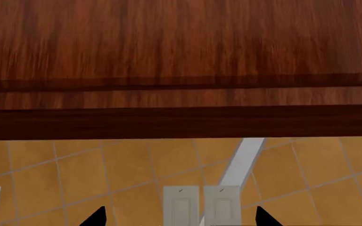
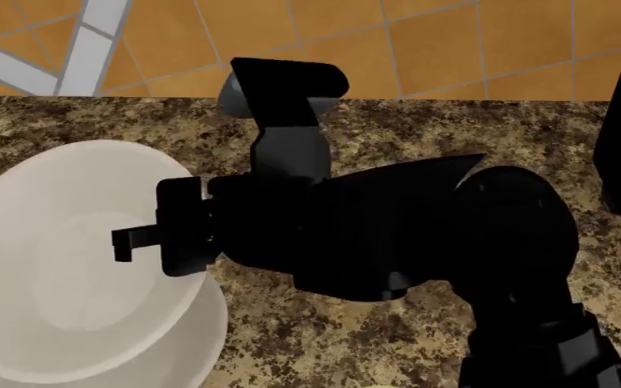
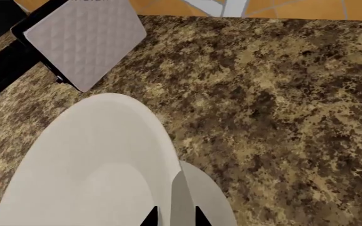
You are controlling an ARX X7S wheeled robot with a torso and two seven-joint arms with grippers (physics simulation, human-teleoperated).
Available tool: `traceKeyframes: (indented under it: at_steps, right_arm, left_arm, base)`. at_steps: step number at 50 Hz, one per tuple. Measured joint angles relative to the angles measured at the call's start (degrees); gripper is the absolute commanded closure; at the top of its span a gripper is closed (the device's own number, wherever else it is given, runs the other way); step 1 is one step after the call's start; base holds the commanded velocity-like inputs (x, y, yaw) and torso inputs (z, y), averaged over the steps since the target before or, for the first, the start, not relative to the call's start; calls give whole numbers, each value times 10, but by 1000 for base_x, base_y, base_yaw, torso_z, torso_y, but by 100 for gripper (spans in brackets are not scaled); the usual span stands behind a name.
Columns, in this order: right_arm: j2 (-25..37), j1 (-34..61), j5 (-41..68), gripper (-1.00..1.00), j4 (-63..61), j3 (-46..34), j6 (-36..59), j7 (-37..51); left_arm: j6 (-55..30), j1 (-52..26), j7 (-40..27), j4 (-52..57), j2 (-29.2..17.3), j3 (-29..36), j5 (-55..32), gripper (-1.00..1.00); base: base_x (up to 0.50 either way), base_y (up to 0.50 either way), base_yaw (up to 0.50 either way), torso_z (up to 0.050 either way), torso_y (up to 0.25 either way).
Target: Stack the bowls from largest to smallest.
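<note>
The right claw [image 3: 175,217] pinches the tilted white bowl's [image 2: 62,259] three-o'clock rim, holding it over the lower white bowl [image 2: 197,356] for nesting; the left claw [image 1: 179,217] gapes empty.

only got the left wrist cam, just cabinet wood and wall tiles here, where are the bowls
Observer: In the head view, an upper white bowl leans tilted over a lower white bowl on the granite counter.
Operator: is the right hand on one
Observer: Yes, the right hand appears to pinch the upper white bowl at its rim.
Operator: and the patterned bowl
Observer: No view shows it right now.
</note>
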Motion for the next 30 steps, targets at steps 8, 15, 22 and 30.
traceKeyframes:
  at_steps: [8,15,22,30]
  right_arm:
    - [0,-5,0,100,0,-16,3,2]
    - [0,-7,-7,100,1,-31,1,-5]
    - [3,-7,-19,100,7,-45,-6,-19]
    - [6,-8,-33,100,16,-59,-17,-38]
  left_arm:
    - [2,4,0,1,-2,-3,-2,-100]
    - [8,8,1,-2,-3,-3,-1,-100]
    - [14,11,4,-6,-4,-2,1,-100]
    - [20,14,5,-10,-4,-1,3,-100]
  base:
    - [0,0,0,0,0]
    - [0,0,0,0,0]
    - [0,0,0,0,0]
    - [0,0,0,0,0]
